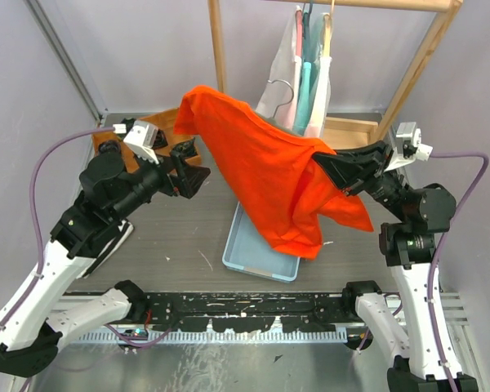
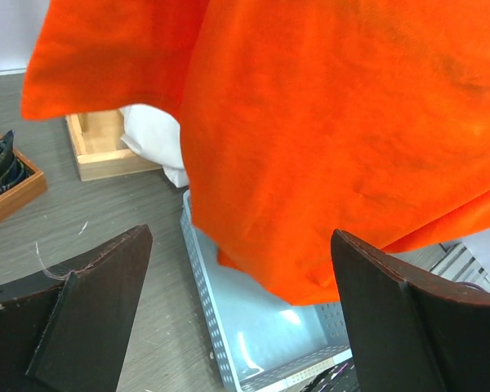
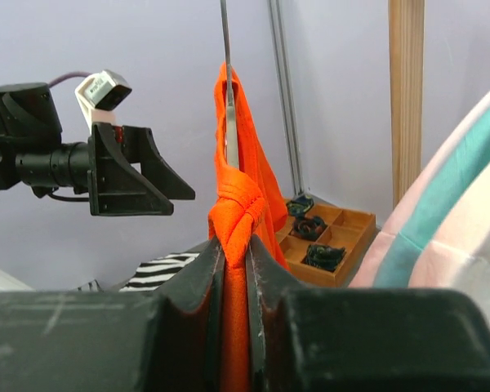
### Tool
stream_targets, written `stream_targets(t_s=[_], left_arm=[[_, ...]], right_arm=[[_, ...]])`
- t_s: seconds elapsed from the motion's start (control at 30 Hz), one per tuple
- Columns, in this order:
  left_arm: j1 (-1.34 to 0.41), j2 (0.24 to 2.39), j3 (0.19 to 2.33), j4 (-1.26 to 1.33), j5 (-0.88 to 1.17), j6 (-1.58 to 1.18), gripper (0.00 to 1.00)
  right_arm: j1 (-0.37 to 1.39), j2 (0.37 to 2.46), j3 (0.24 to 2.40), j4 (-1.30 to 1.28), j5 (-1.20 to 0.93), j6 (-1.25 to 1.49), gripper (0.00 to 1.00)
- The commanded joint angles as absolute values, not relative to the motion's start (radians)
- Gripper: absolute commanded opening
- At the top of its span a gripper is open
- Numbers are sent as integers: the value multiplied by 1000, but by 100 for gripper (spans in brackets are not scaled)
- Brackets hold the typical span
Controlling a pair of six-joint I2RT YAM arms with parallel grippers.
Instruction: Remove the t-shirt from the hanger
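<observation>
The orange t-shirt (image 1: 265, 175) hangs spread over the middle of the table, its far corner up by the wooden rack post. My right gripper (image 1: 331, 163) is shut on a bunched fold of it; in the right wrist view the fold (image 3: 235, 220) sits knotted between the jaws of that gripper (image 3: 235, 273). A thin metal rod (image 3: 224, 41), apparently the hanger's wire, rises from the shirt's top; the rest of the hanger is hidden under the cloth. My left gripper (image 1: 189, 169) is open and empty just left of the shirt. In the left wrist view the shirt (image 2: 335, 122) hangs beyond the gripper (image 2: 241, 318).
A light blue tray (image 1: 243, 245) lies under the shirt and also shows in the left wrist view (image 2: 229, 327). A wooden compartment box (image 1: 165, 131) stands at the back left. The wooden rack (image 1: 219, 41) holds more garments (image 1: 306, 82). A striped cloth (image 1: 118, 241) lies by the left arm.
</observation>
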State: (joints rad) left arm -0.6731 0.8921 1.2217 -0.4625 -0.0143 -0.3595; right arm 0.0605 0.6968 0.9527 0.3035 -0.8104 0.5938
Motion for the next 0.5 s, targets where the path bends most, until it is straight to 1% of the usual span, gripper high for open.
stream_targets(t_s=[0.0, 0.3, 0.47], left_arm=[[-678, 873, 1276, -441, -25, -347, 98], [-678, 930, 1350, -453, 1, -343, 98], [-679, 965, 1385, -458, 4, -337, 98]], right_arm=[[60, 719, 1016, 486, -762, 654, 1], [81, 774, 1063, 302, -710, 537, 1], [154, 807, 1077, 229, -644, 458, 1]])
